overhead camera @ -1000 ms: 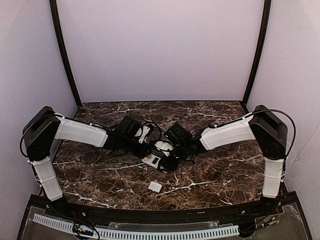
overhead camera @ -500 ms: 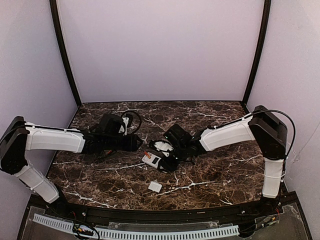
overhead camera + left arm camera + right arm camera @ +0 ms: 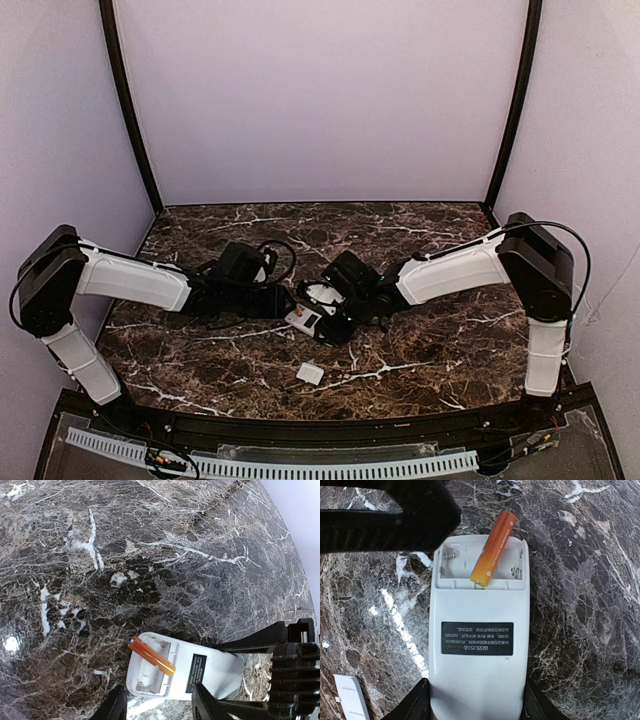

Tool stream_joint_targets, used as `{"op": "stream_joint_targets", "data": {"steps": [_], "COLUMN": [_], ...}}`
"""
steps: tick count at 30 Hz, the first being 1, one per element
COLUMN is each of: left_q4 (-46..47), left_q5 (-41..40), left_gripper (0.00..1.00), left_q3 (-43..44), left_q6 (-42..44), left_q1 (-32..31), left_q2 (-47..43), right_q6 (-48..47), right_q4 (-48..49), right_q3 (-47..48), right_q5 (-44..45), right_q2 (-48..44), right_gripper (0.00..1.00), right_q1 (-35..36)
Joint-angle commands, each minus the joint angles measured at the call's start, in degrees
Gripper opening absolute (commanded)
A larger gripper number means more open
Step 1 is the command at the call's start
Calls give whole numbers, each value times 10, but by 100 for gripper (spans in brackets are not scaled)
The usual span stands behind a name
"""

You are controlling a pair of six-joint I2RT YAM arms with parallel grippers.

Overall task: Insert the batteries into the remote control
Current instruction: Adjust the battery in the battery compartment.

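Observation:
The white remote control lies back-up at the table's middle, its battery recess uncovered. My right gripper is shut on the remote control, one finger on each long side. One orange battery rests slantwise across the recess, one end sticking out over the rim, not seated. In the left wrist view the same battery lies diagonally on the remote control. My left gripper hovers open just short of the recess end, holding nothing. Its dark finger shows in the right wrist view.
A small flat white cover piece lies on the dark marble table in front of the remote, and shows as the cover piece at the lower left of the right wrist view. Purple walls enclose the table.
The left gripper opened and left the battery lying on the remote. The left arm drew back to the left, then came forward again to the remote's end. The right arm kept still.

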Motion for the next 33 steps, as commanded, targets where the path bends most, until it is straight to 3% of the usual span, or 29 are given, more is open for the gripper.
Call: {"op": "stream_joint_targets", "data": {"steps": [1,15,33], "left_q4": [-4,-29,-1], "left_q5": [2,-37,-25], "left_gripper": [44,36,28], "left_q3": [17,75,74], "left_q6": [-19,-5,-34], "left_q1": [-5,-8,-7], "left_q2": [18,81,114], "right_q6": [11,11,10], "right_q4": [-51,-81,-77], "right_q3": [10,25,23], "right_q5": [27,20,16], "right_q2": [12,6,4], "right_gripper": [0,0,0], "right_q1": [9,11,11]}}
